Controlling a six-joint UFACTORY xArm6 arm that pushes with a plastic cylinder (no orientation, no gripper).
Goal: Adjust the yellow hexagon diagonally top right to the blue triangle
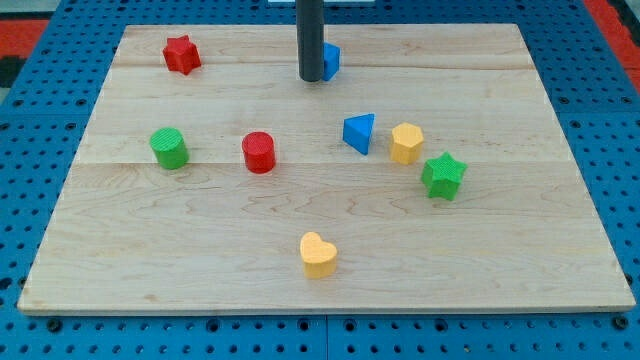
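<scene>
With nothing held and my tip (pixel 310 79) far up the board touching a blue block (pixel 330 60), I should circle to the near side of the yellow hexagon (pixel 406 143), just right of the blue triangle (pixel 360 132), and nudge it farther gently.

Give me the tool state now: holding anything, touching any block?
My tip: a bare rod, holding nothing, at the view's top, right beside a blue block; contact cannot be told.
</scene>
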